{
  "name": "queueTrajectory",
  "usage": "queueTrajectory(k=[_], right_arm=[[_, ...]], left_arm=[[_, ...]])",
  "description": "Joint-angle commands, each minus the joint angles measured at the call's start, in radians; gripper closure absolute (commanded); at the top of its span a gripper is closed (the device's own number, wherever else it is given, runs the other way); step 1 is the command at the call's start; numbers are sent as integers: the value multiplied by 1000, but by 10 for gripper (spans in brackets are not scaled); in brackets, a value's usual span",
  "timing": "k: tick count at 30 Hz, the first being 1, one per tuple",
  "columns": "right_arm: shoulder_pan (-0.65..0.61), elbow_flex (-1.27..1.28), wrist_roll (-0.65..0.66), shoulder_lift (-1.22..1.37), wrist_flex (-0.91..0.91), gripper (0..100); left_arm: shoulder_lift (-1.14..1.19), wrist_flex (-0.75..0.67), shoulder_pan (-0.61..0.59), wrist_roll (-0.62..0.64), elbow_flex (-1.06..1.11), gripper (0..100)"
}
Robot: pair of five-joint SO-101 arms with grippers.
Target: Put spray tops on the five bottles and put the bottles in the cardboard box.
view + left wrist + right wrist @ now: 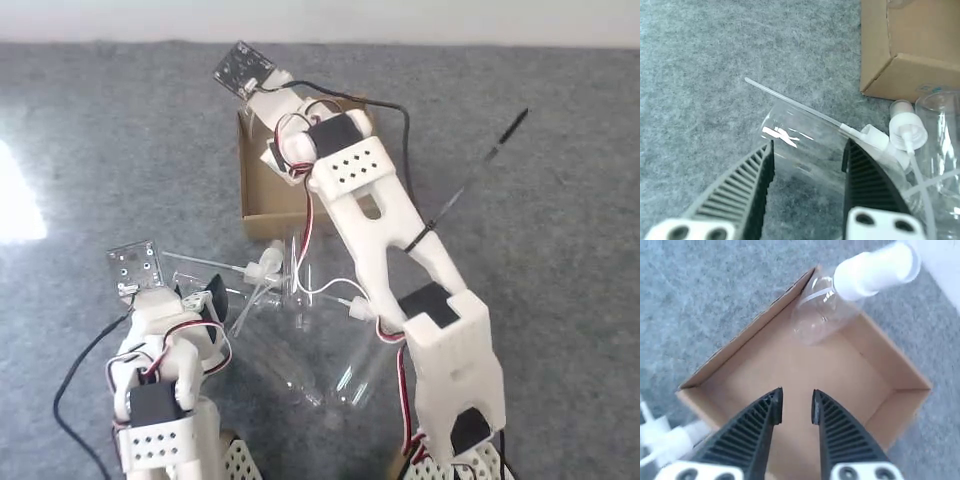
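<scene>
Looking down from above: taking in the cardboard box (pixel 268 225) at the far middle of the grey table (pixel 100 130), lying partly under the right arm. Lying nearer, between the two arms, a jumble of see-through bottles (pixel 310 350).

Hanging over the box, the right gripper (pixel 796 405), jaws parted by a narrow slit and gripping nothing. Peering from that wrist straight into the box: picking out a capped bottle (pixel 822 315) propped in one corner. Sitting on it, a white spray top (pixel 875 270), pointing up past the rim.

Hovering low at the near left, the left gripper (pixel 808 145), jaws spread wide and straddling a clear bottle (pixel 810 160) lying on its side on the table. Not possible telling whether the fingers (pixel 752 182) are touching it. Running slantwise across the gap between them, its long axis, with one rounded end poking out beyond the fingertips.

Resting across that bottle, a loose spray head (pixel 875 139), its thin tube stretching left, away from the box, and its white nozzle end lying to the right. Sitting just beside it, a second spray head (pixel 907 131).
</scene>
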Motion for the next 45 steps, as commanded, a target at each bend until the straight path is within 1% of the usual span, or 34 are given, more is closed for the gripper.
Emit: queueTrajectory(k=[1,6,14,24,29,34,39,45], right_arm=[[-4,-20,5,-137,110,921],[-7,-17,5,-234,254,923],[-12,-17,5,-300,430,924],[-71,-15,5,-371,570,925],[-87,20,-2,-372,579,925],[-87,40,-137,-372,578,925],[-87,40,-178,-372,576,925],[-101,95,-284,-372,575,925]], left_arm=[[-11,5,0,12,-8,790],[-11,5,0,12,-8,790],[-11,5,0,12,-8,790],[-11,5,0,12,-8,790],[-11,5,0,12,-8,790],[-11,5,0,12,-8,790],[-11,5,0,12,-8,790],[-11,5,0,12,-8,790]])
